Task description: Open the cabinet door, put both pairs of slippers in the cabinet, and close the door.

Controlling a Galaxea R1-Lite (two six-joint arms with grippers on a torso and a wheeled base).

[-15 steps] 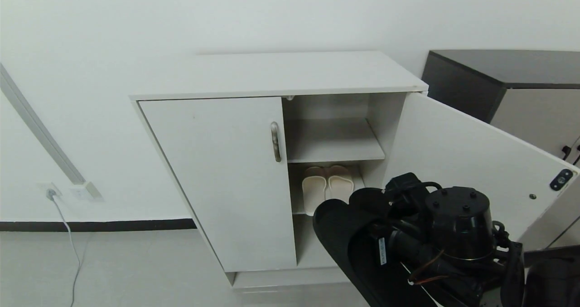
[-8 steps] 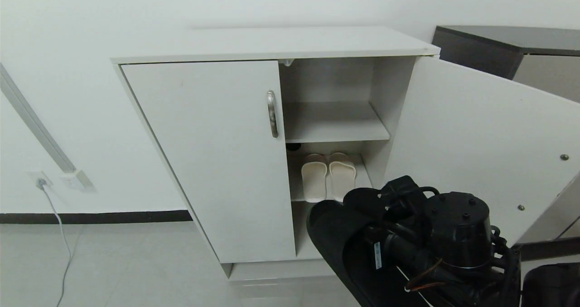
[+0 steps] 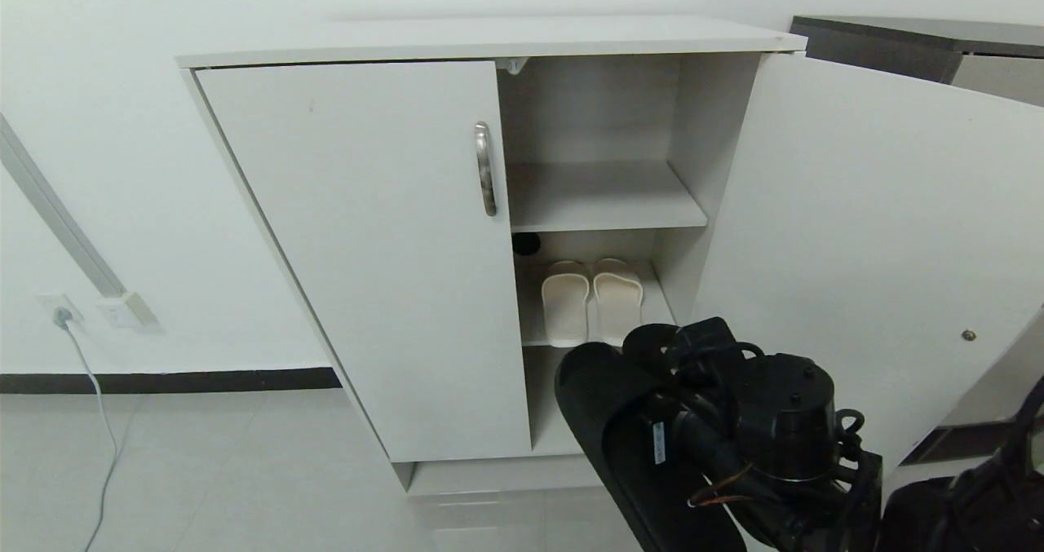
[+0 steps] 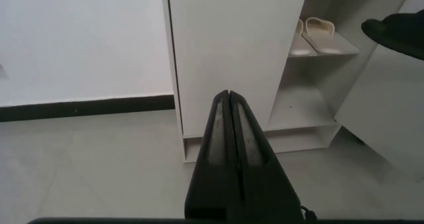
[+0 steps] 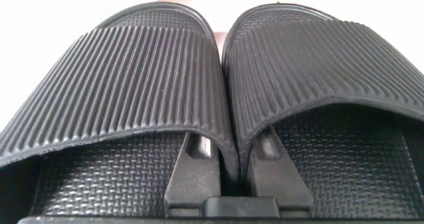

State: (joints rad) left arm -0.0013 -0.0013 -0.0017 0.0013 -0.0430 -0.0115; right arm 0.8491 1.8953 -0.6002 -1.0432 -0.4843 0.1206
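Note:
The white cabinet (image 3: pixel 489 38) has its right door (image 3: pixel 864 234) swung open and its left door (image 3: pixel 367 250) closed. A white pair of slippers (image 3: pixel 591 299) sits on the middle shelf, toes inward, and shows again as the white pair (image 4: pixel 318 35). My right gripper (image 5: pixel 232 161) is shut on the black pair of slippers (image 5: pixel 165 71), pinching the two inner edges together under the ribbed straps. The black pair (image 3: pixel 620 421) hangs in front of the cabinet's lower opening, toes toward it. My left gripper (image 4: pixel 228 111) is shut and empty, low above the floor, facing the closed door's foot.
The closed door carries a metal handle (image 3: pixel 484 169). The bottom shelf (image 3: pixel 555 430) and top shelf (image 3: pixel 603 197) are bare. A small dark object (image 3: pixel 526 244) lies at the back of the middle shelf. A dark cabinet (image 3: pixel 913 42) stands right of the open door; a wall socket (image 3: pixel 61 317) with cable is far left.
The whole head picture has shifted: the camera has come lower and nearer, so the cabinet sits higher and larger. The right gripper still holds the black slippers before the lower opening.

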